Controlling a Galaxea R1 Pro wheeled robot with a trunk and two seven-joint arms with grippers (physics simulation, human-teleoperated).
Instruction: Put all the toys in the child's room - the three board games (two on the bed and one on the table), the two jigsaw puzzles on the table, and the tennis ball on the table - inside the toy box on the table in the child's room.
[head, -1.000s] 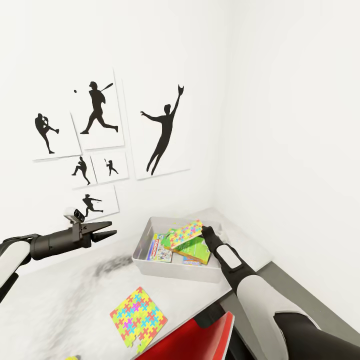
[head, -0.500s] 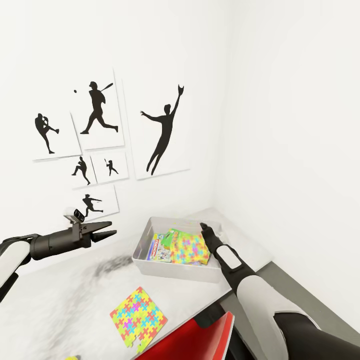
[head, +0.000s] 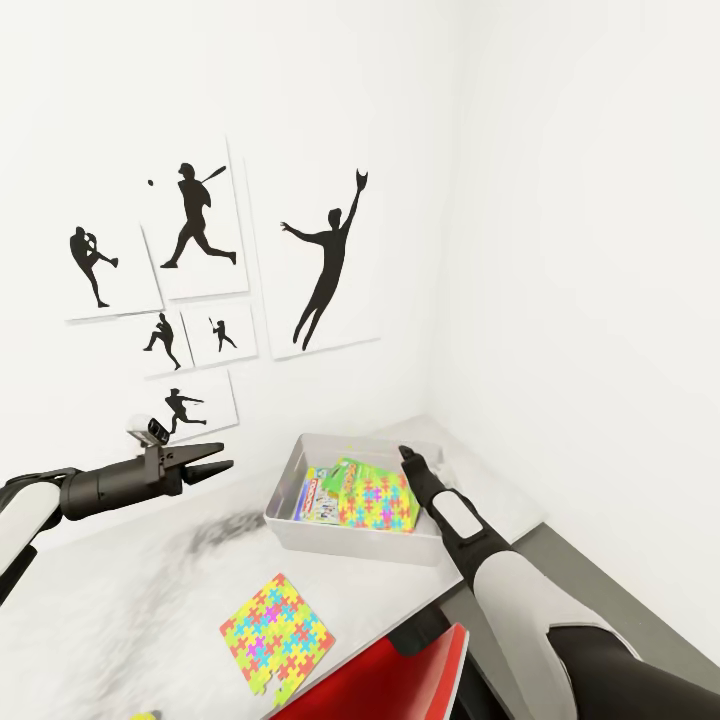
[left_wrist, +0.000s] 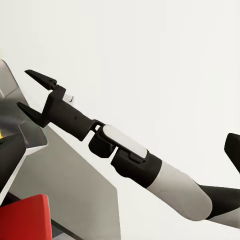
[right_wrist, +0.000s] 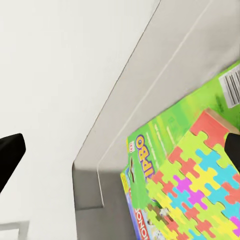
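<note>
Head view shows a jigsaw puzzle (head: 378, 499) lying atop board games (head: 322, 496) inside the toy box (head: 300, 528), right gripper (head: 407, 455) spread wide, empty, above its far-right corner.

Head high; right wrist close on toy box (head: 300, 530)

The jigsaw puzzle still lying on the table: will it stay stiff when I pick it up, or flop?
The flat, brightly coloured jigsaw puzzle panel lies fully flat on the pale grey table, so a finger probably can't get under it. One corner lies near the table's front edge. It looks thin and light, and may flex.
</note>
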